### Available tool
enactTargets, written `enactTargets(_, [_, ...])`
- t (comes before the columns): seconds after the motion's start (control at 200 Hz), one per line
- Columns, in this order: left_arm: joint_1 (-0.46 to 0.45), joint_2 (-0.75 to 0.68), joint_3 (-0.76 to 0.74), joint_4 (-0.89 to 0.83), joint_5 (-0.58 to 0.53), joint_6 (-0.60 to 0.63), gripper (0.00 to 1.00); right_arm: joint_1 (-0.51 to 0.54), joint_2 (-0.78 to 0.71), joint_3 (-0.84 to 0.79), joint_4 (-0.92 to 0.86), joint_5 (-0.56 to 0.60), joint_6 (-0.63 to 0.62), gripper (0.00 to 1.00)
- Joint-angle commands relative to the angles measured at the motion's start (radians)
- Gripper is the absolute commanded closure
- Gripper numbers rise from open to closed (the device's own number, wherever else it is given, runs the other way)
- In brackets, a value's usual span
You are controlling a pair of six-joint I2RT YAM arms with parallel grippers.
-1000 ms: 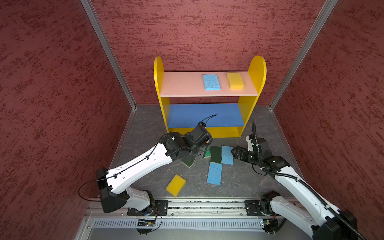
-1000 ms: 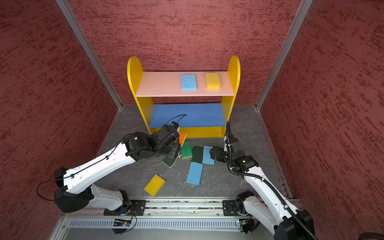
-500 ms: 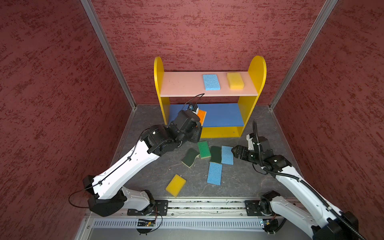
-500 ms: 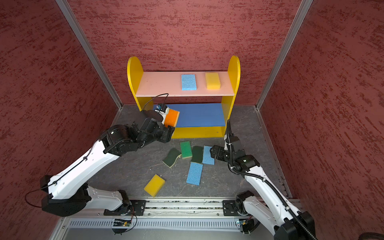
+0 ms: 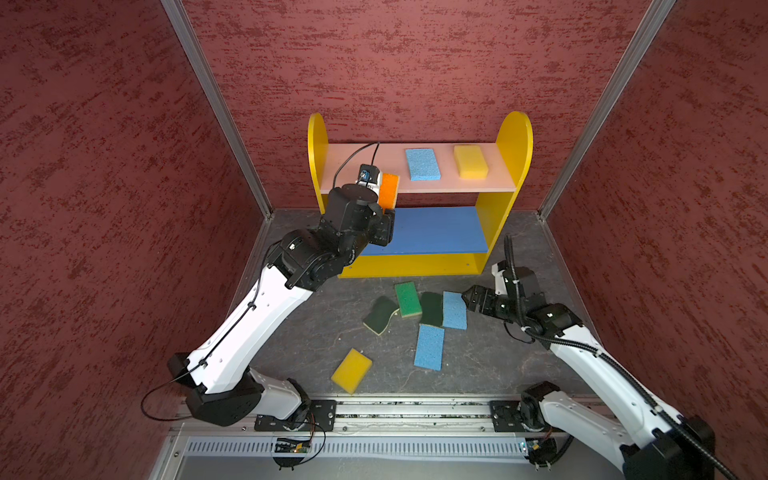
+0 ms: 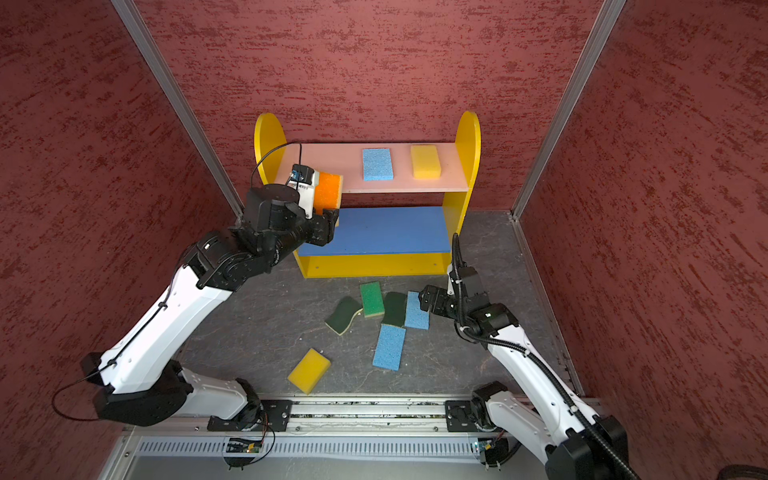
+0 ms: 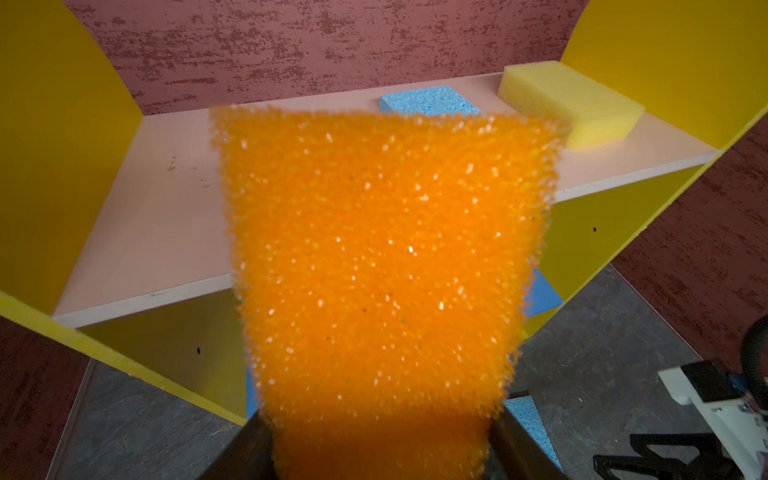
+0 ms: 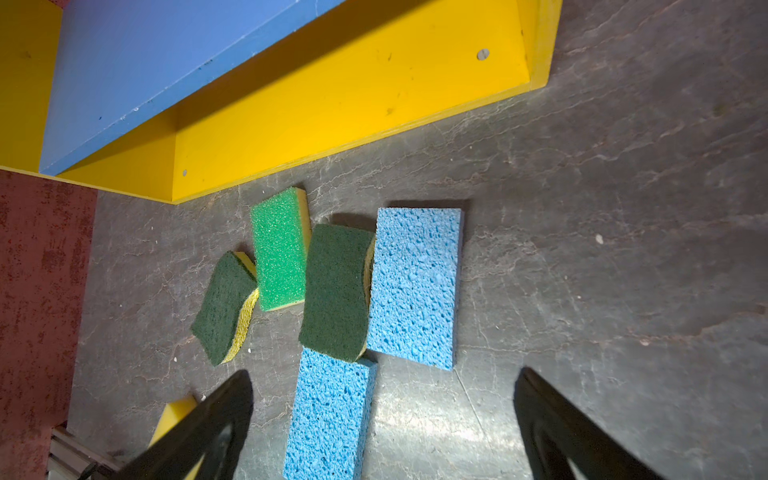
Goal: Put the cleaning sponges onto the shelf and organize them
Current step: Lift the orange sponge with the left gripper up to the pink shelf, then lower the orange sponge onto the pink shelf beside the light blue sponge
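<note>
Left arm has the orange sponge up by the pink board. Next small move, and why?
Probably ease the orange sponge forward over the bare stretch of the pink board beside the light blue sponge, then lower it. The left gripper holds it near the board's front edge, and that stretch looks free.

pink board (image 5: 500, 180): blue sponge (image 5: 422, 164), yellow sponge (image 5: 470, 161) | floor (image 5: 498, 365): shelf (image 5: 514, 141), six loose sponges (image 5: 430, 347)

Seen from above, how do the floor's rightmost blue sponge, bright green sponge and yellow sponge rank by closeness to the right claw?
From the right gripper:
1. Blue sponge, right beside it.
2. Bright green sponge, farther left.
3. Yellow sponge, far left, toward the front.
</note>
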Motion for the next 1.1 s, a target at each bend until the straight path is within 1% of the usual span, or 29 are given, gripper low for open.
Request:
enactTargets(0.0, [0.039, 0.027, 0.018, 0.085, 0.004, 0.053, 0.36, -0.004, 0.016, 0.053, -0.020, 0.038, -0.037, 0.01])
enactTargets(0.115, [0.065, 0.051, 0.045, 0.140, 0.016, 0.074, 0.36, -0.004, 0.034, 0.069, -0.023, 0.050, -0.057, 0.01])
enactTargets(0.25, [0.093, 0.104, 0.107, 0.148, 0.009, 0.090, 0.36, -0.005, 0.059, 0.080, -0.021, 0.050, -0.073, 0.01])
enactTargets(0.381, [0.132, 0.150, 0.148, 0.141, 0.024, 0.077, 0.35, -0.004, 0.069, 0.090, -0.017, 0.054, -0.086, 0.01])
enactTargets(0.496, [0.161, 0.183, 0.173, 0.141, -0.003, 0.065, 0.36, -0.005, 0.072, 0.089, -0.011, 0.059, -0.098, 0.01])
enactTargets(0.591, [0.183, 0.206, 0.193, 0.130, 0.015, 0.051, 0.36, -0.006, 0.080, 0.092, -0.016, 0.064, -0.109, 0.01])
enactTargets(0.676, [0.191, 0.224, 0.203, 0.130, 0.025, 0.050, 0.36, -0.006, 0.086, 0.094, -0.021, 0.067, -0.116, 0.01])
enactTargets(0.867, [0.198, 0.259, 0.235, 0.120, 0.008, 0.057, 0.36, -0.006, 0.102, 0.097, -0.011, 0.064, -0.118, 0.01])
enactTargets(1.097, [0.233, 0.280, 0.261, 0.096, 0.018, 0.035, 0.35, -0.006, 0.120, 0.095, -0.001, 0.054, -0.115, 0.01])
